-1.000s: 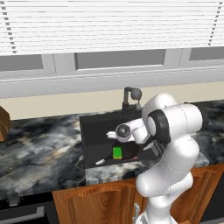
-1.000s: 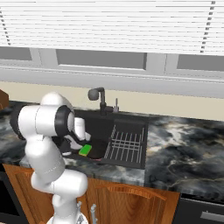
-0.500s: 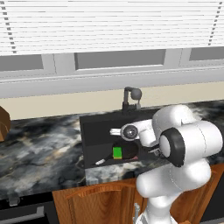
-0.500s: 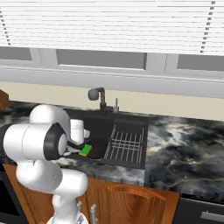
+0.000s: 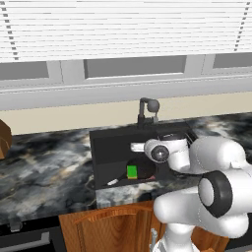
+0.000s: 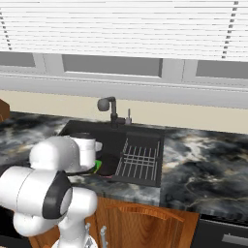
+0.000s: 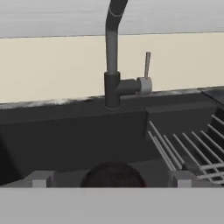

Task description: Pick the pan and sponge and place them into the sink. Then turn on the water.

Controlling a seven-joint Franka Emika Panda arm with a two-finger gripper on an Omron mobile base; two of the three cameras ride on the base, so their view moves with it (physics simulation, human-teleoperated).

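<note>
Jaws: spread wide, empty, gripper point(image 7: 112, 183) facing faucet point(image 7: 113, 74).
Sponge point(image 5: 132, 171): resting on pan point(image 5: 142, 167), inside sink point(image 5: 106, 147).
Rack point(image 6: 140, 157): right side of basin.
Water: none running; tap step left.

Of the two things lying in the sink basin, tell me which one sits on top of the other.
The green sponge. It is the small bright block resting on the round black pan, which lies flat on the floor of the sink and is much wider.
</note>
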